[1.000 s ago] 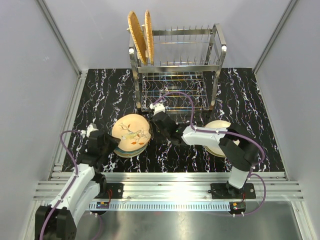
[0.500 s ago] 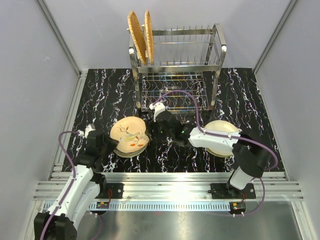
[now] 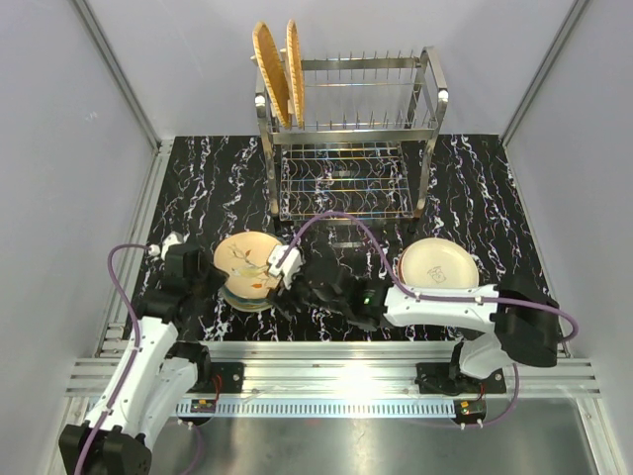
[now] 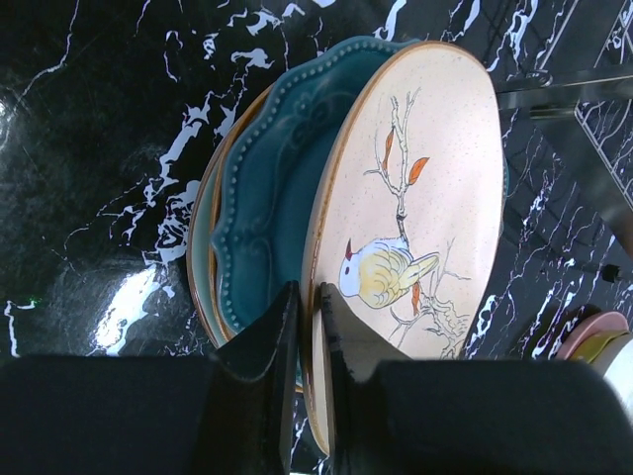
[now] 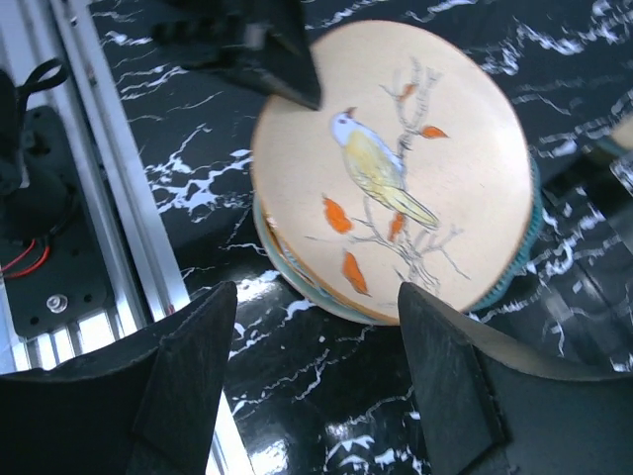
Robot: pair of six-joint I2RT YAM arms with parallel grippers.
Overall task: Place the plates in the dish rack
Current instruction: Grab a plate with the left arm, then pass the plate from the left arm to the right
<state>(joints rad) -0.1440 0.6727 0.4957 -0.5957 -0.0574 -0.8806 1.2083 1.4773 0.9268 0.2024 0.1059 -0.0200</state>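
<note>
Gripping, left fingers: closed on the rim of the bird plate. One finger lies against its printed face, and the other sits behind it over the teal plate.
Position of bird plate: on top of the stack near the near-left corner of the counter. It is tilted up off the teal plate, not lying flat on it.
State of right fingers: spread wide and holding nothing. They sit just beside the bird plate, on the side away from my left fingers. I cannot tell whether they touch it.
Location of second stack: toward the near-right corner, with a cream plate on top. It is well apart from both sets of fingers.
Location of dish rack: at the middle of the counter's far edge.
Loaded in rack: two orange plates, upright on edge at the left end of the top tier.
</note>
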